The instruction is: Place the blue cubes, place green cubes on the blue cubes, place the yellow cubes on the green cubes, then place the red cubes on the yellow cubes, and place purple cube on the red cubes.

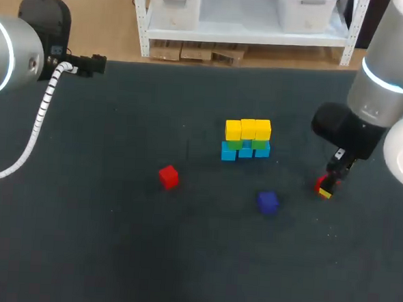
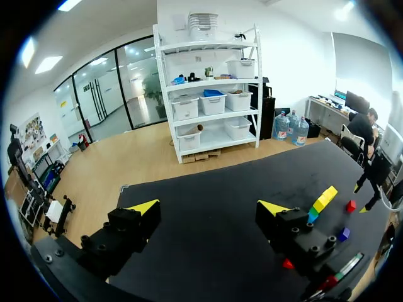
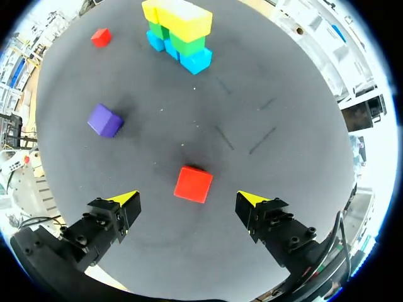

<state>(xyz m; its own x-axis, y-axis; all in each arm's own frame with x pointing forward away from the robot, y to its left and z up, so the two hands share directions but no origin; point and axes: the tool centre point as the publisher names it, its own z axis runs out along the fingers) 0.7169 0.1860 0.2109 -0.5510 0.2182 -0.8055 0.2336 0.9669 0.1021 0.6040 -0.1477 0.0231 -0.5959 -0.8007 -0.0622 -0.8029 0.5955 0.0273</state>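
Left gripper stood spread and idle, well apart from the blue-green-yellow stack, while right gripper hovered released with a red cube just ahead between its fingers, apparently the red-layer pick, next requiring descent and closure.

- Blue cubes: a row set side by side on the counter, forming the base of a small wall near its middle.
- Green cubes: resting on the blue row.
- Yellow cubes: three in a row, topping the green.
- Left red cube: alone, well apart from the wall.
- Right red cube: flat on the counter, right of the wall.
- Purple cube: lies between the two red ones, nearer than the wall.
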